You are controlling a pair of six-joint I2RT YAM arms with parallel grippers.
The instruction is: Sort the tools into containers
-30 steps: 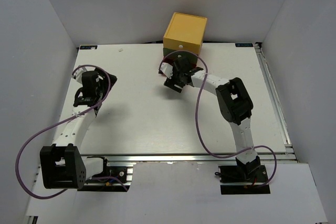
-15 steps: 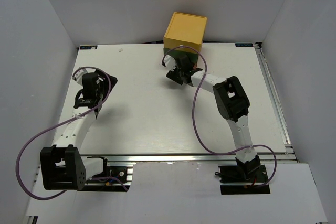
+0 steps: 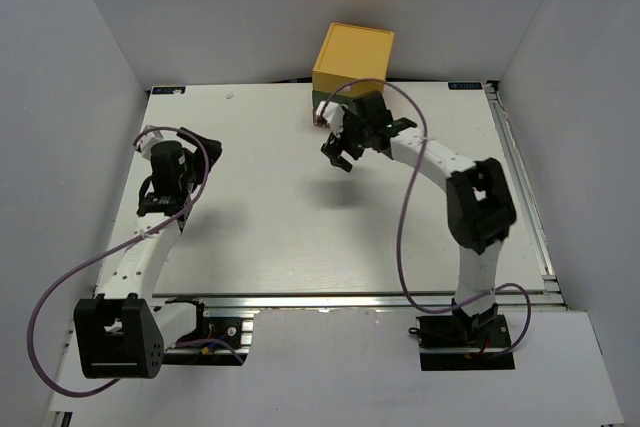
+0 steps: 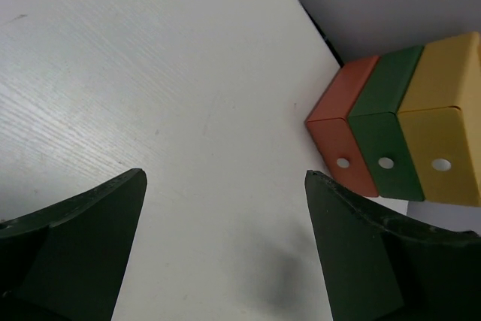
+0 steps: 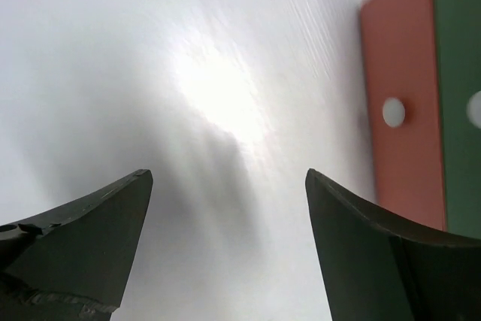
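The white table point(image 3: 300, 237) runs from the arm bases to the back wall, with side walls close along its left and right edges; the containers point(image 3: 352, 62) stand stacked at the far edge, yellow over green over orange-red. The right gripper point(image 5: 225, 178) hangs just before the stack, jaws wide and holding nothing; the left gripper point(image 4: 225, 178), near the left edge, is likewise spread, with a broad stretch of table between them.

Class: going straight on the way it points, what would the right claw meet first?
The right claw would probably meet bare table first; the orange-red drawer lies off to the side.
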